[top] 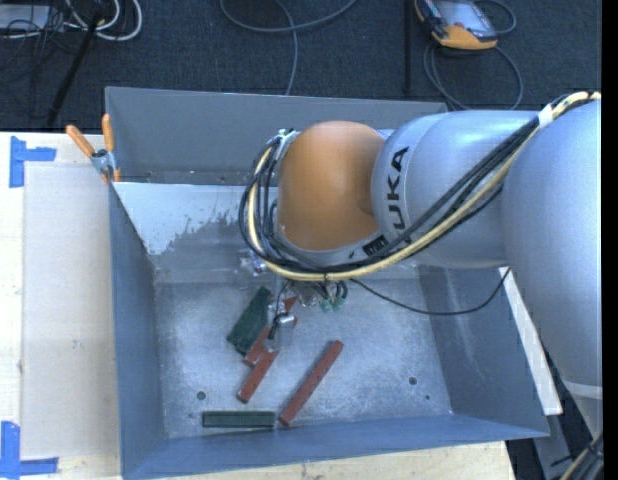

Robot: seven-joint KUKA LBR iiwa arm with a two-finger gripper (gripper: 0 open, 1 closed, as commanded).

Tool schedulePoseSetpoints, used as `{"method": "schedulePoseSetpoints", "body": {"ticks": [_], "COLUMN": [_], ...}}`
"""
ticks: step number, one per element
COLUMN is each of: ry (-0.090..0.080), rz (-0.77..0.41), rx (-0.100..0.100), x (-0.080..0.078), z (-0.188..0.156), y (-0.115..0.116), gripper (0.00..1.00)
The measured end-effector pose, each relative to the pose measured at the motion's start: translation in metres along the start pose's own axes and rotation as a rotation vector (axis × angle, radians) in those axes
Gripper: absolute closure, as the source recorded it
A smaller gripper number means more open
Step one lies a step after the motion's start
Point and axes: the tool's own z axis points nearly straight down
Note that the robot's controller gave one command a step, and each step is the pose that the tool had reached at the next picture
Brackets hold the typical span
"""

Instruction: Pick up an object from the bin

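My gripper hangs low over the middle of the bin, mostly hidden under the arm's orange cover. Just to its left a dark green block lies tilted on the floor. Right below the gripper lies a short red-brown stick, its upper end touching or very near the gripper's tip. A longer red-brown stick lies slanted a little to the right, apart from the gripper.
A flat dark green bar rests along the bin's front wall, beside the long stick's lower end. The arm and its cables cover the bin's back right part. The left side of the floor shows bare metal.
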Motion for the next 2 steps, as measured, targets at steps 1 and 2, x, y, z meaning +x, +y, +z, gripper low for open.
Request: {"method": "schedulePoseSetpoints", "body": {"ticks": [1,2], "ry": [-0.001,-0.001], "rz": [-0.267,-0.412], "rx": [0.0,0.0], "x": [0.003,0.001], "z": [-0.023,-0.008], "y": [-0.008,-0.001], "gripper": [0.0,0.0]}}
